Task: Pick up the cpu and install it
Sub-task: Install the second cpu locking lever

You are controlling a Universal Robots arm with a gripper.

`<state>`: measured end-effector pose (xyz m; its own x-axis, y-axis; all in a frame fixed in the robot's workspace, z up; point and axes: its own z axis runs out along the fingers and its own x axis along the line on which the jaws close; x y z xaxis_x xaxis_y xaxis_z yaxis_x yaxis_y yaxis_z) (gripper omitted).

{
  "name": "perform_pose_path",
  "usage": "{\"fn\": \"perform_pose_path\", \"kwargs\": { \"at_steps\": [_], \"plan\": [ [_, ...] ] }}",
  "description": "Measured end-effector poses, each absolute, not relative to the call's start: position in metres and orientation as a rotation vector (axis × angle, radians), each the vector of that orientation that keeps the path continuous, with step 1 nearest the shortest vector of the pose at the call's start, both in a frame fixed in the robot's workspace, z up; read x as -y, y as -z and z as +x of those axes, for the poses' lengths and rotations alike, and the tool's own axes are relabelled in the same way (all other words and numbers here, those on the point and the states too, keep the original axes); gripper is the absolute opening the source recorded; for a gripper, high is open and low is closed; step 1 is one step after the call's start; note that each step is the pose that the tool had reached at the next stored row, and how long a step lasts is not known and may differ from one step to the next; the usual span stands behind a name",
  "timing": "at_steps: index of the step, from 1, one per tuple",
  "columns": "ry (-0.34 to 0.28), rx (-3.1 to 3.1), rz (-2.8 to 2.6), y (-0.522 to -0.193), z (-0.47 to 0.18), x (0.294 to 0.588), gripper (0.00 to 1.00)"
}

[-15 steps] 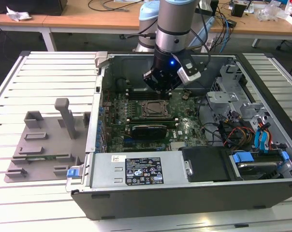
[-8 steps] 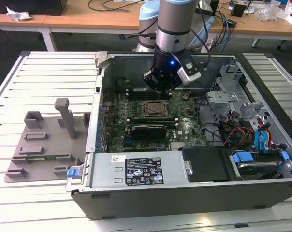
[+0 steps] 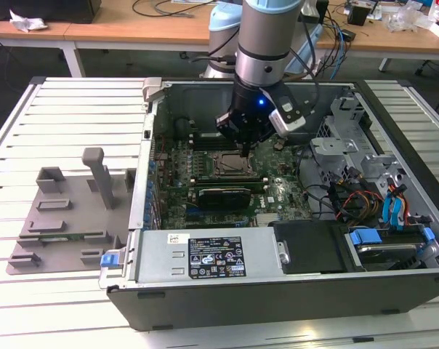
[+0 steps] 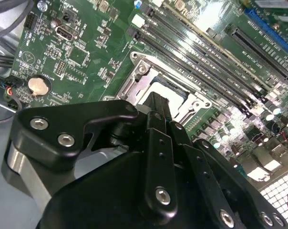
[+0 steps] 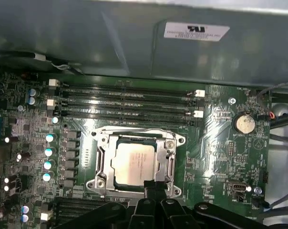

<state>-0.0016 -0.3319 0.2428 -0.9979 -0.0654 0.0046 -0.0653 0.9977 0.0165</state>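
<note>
The cpu, a pale silver square, lies flat inside the dark metal-framed socket on the green motherboard. My gripper hangs just above the socket, its black fingers pressed together into one narrow tip at the cpu's near edge, holding nothing. In the second wrist view the gripper covers most of the cpu, leaving a pale strip of it visible in the socket. In the exterior view the gripper reaches down into the open computer case over the socket.
Black memory slots run beside the socket, and a coin battery sits on the board. A grey fixture plate with upright posts lies at the exterior view's left. The power supply, drive bays and cables crowd the case.
</note>
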Motion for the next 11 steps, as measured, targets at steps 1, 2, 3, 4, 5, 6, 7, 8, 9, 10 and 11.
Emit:
{"fn": "perform_pose_path", "kwargs": {
  "at_steps": [1, 2, 3, 4, 5, 6, 7, 8, 9, 10, 11],
  "plan": [
    [0.026, 3.135, 0.103, -0.243, -0.002, 0.335, 0.11],
    [0.026, 3.135, 0.103, -0.243, -0.002, 0.337, 0.11],
    [0.026, 3.135, 0.103, -0.243, -0.002, 0.339, 0.11],
    [0.026, 3.135, 0.103, -0.243, -0.002, 0.344, 0.11],
    [0.026, 3.135, 0.103, -0.243, -0.002, 0.347, 0.11],
    [0.026, 3.135, 0.103, -0.243, -0.002, 0.349, 0.11],
    [0.028, 3.135, 0.103, -0.242, -0.002, 0.352, 0.11],
    [0.033, 3.135, 0.103, -0.242, -0.002, 0.359, 0.11],
    [0.047, 3.135, 0.103, -0.242, -0.003, 0.364, 0.11],
    [0.070, 3.135, 0.103, -0.242, -0.003, 0.370, 0.11],
    [0.092, 3.135, 0.103, -0.242, -0.004, 0.375, 0.11]
  ]
}}
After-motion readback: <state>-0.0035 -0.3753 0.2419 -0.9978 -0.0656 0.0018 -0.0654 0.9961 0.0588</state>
